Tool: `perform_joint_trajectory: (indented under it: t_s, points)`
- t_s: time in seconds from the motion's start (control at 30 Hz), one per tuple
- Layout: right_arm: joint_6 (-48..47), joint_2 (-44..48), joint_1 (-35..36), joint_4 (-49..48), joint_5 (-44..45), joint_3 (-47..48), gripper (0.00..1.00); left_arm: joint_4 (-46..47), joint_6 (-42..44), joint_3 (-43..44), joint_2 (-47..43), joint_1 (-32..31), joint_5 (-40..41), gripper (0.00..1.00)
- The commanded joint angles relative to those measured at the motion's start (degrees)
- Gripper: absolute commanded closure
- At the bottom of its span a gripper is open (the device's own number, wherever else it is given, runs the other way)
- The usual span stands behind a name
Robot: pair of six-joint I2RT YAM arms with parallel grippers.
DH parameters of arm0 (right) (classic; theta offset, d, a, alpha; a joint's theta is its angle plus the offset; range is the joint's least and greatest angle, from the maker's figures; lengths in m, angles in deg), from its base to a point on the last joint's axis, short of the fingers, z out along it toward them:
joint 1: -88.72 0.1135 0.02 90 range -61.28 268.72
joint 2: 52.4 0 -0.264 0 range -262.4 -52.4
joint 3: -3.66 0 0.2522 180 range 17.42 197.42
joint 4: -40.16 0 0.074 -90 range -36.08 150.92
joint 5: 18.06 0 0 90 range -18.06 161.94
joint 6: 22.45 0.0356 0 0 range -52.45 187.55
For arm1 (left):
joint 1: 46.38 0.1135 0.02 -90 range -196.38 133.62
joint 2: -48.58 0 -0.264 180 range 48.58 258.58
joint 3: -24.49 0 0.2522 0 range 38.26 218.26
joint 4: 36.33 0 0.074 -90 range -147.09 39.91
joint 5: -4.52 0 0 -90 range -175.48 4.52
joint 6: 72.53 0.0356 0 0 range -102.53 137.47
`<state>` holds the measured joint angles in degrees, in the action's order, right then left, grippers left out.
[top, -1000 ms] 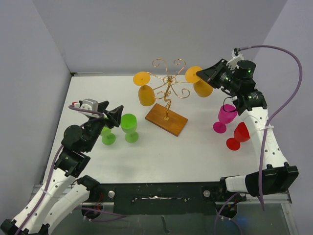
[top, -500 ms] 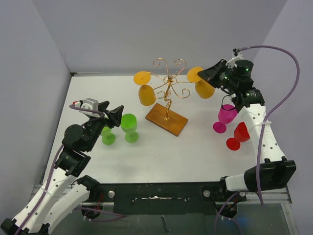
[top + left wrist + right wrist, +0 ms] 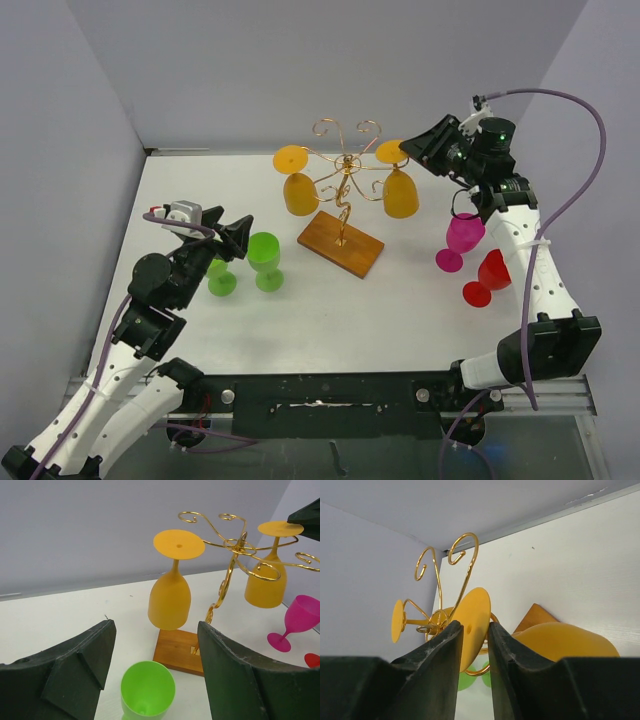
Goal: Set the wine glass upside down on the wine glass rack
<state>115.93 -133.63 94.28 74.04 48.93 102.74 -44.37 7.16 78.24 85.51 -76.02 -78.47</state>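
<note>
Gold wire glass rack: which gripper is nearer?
Right. The right gripper is at the right arm of the gold wire rack, beside the foot of the hanging orange wine glass; left gripper sits far left, by two green wine glasses.

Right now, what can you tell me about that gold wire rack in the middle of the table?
The wine glass rack is thin gold wire: curled scroll arms spreading from a central stem, standing upright on a rectangular brown wooden base that lies on the white table. The left orange glass and the right orange glass hang upside down from its arms. The right gripper is at the latter's foot.
</note>
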Motion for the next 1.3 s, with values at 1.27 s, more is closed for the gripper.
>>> perform_joint_trajectory:
  t_s: [1.27]
  points:
    - [-20.0, 10.9, -9.0, 23.3, 17.9, -1.6, 0.55, 2.0, -1.2, 0.4, 1.3, 0.4, -1.5, 0.36]
